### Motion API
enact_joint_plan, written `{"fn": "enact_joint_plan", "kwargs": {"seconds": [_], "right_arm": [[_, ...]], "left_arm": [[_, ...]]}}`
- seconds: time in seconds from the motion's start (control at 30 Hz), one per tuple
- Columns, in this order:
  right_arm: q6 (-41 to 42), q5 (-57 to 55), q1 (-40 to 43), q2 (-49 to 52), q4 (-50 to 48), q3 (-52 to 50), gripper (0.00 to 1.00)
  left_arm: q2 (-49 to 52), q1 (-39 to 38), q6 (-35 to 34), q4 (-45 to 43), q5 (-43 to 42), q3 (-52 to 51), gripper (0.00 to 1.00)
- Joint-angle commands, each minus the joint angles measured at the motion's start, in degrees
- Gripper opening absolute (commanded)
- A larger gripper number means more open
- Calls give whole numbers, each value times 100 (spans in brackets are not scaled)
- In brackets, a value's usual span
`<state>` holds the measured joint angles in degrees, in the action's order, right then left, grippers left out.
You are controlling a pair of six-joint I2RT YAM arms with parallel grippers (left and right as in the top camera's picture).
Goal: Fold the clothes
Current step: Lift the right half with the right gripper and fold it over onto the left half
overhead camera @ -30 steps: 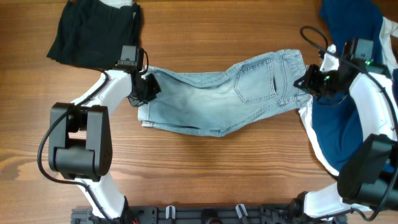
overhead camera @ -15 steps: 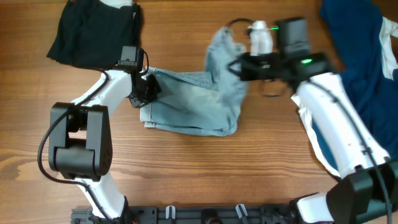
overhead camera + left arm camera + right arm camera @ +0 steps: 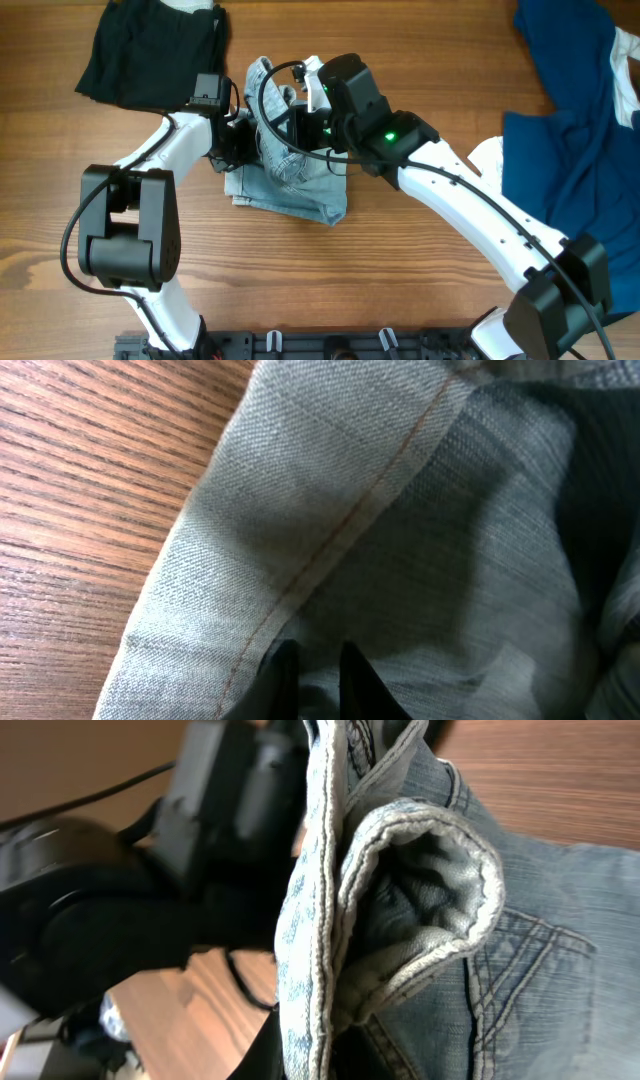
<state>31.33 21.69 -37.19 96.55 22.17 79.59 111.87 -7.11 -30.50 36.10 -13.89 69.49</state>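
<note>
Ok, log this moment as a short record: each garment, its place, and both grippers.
denim shorts: centre of table, doubled over leftward, upper layer bunched, not flat
left gripper: opening at the shorts' left edge
right gripper: shut on the raised, folded-over end
black garment: far left, apart from the shorts
navy garment: right side, apart from the shorts

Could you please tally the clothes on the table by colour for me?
Black garment: 1
Light-blue denim shorts: 1
Dark blue heap: 1, its separate pieces cannot be told apart
Total: 3
</note>
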Motion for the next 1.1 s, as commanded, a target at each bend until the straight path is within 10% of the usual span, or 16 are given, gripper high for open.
{"fn": "enact_joint_plan", "kwargs": {"seconds": [0.0,0.27,0.63,0.8,1.07], "right_arm": [[284,-422,13,-4,-142,146,4],[343,-857,13,48,-160,146,4],[562,-588,11,621,-249,146,5],[619,-531,9,658,-247,146,69],[592,-214,278,463,-319,149,84]], "left_arm": [[118,0,35,251,20,-103,15],[-898,0,151,822,474,37,21],[-2358,149,-35,986,702,37,80],[-2796,758,-175,981,778,37,86],[-3016,1613,-118,1099,774,37,89]]}}
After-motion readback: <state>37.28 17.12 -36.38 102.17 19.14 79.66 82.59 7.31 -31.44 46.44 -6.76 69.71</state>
